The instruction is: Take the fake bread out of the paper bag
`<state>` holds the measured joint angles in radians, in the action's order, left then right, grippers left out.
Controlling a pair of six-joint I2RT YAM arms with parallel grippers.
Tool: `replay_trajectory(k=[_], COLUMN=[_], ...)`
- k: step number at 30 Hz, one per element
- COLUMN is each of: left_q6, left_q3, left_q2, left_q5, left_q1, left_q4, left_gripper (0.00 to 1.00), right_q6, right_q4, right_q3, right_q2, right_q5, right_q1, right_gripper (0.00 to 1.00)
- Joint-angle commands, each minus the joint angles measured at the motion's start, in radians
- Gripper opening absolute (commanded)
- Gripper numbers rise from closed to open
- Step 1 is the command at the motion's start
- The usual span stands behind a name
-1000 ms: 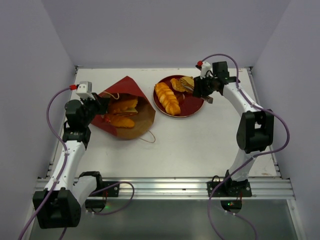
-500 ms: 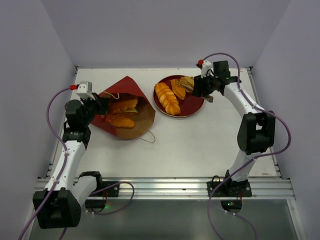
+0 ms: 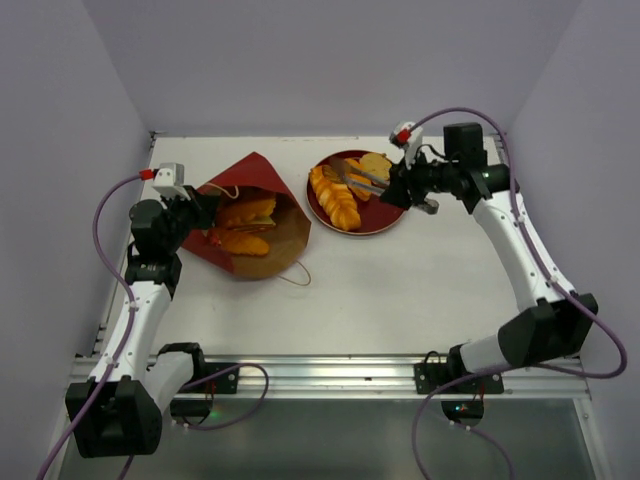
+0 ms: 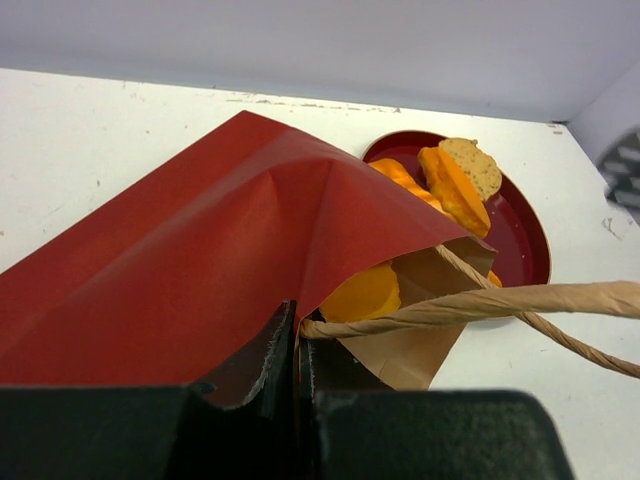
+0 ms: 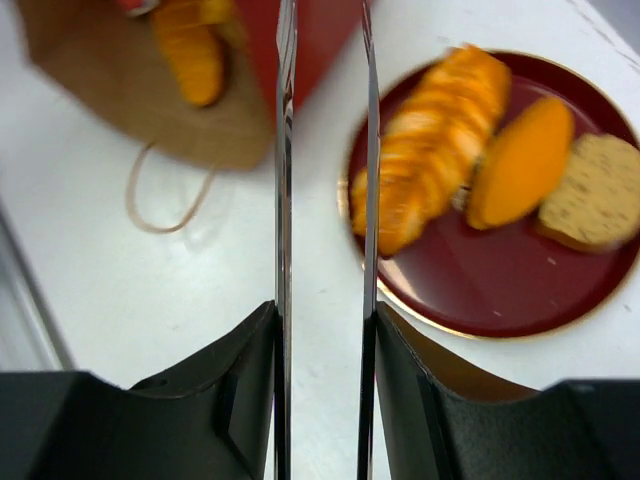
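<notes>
The dark red paper bag (image 3: 250, 180) lies on its side at the left, kraft mouth facing the plate. Orange fake bread (image 3: 245, 228) shows inside it, also in the left wrist view (image 4: 362, 293). My left gripper (image 3: 203, 212) (image 4: 297, 335) is shut on the bag's rim beside a cord handle (image 4: 500, 300). On the dark red plate (image 3: 385, 215) lie a braided loaf (image 3: 335, 197) (image 5: 430, 150), an orange roll (image 5: 522, 160) and a speckled slice (image 3: 376, 164) (image 5: 592, 205). My right gripper (image 3: 385, 193) (image 5: 325, 30) hovers over the plate's right part, part open, with metal tongs between its fingers.
A loose cord handle loop (image 3: 295, 272) (image 5: 165, 195) lies on the white table in front of the bag's mouth. Grey walls close in the table at the back and both sides. A metal rail (image 3: 330, 370) runs along the near edge.
The right arm has swung out to the right and its wrist has turned; the fingers now point left over the plate. The speckled slice lies free on the plate. The left arm has not moved.
</notes>
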<state>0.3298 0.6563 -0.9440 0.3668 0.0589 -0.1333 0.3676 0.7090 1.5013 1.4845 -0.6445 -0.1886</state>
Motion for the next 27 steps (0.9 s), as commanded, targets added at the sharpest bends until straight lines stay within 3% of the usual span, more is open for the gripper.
replay_trajectory(k=[1, 8, 11, 17, 23, 27], left_q6=[-0.003, 0.003, 0.02, 0.087, 0.086, 0.08], left_q3=[-0.004, -0.006, -0.007, -0.021, -0.017, -0.02], left_q2=[0.01, -0.001, -0.006, 0.004, -0.001, -0.012], left_q5=[0.018, 0.015, 0.018, -0.003, -0.012, -0.008], left_q1=[0.007, 0.009, 0.009, 0.009, 0.009, 0.009], left_q4=[-0.029, -0.028, -0.032, -0.045, -0.04, -0.043], left_gripper=[0.08, 0.09, 0.09, 0.09, 0.09, 0.08], right_q6=[0.24, 0.206, 0.036, -0.469, -0.799, -0.889], right_q4=[0.201, 0.215, 0.089, -0.199, -0.474, -0.539], right_q3=[-0.058, -0.108, -0.16, -0.194, -0.265, -0.279], right_q2=[-0.14, -0.162, -0.104, 0.031, 0.085, 0.099], right_q5=[-0.11, -0.084, -0.072, -0.067, -0.026, -0.024], right_q1=[-0.129, -0.378, -0.455, -0.463, -0.462, -0.453], right_gripper=[0.44, 0.42, 0.42, 0.43, 0.43, 0.44])
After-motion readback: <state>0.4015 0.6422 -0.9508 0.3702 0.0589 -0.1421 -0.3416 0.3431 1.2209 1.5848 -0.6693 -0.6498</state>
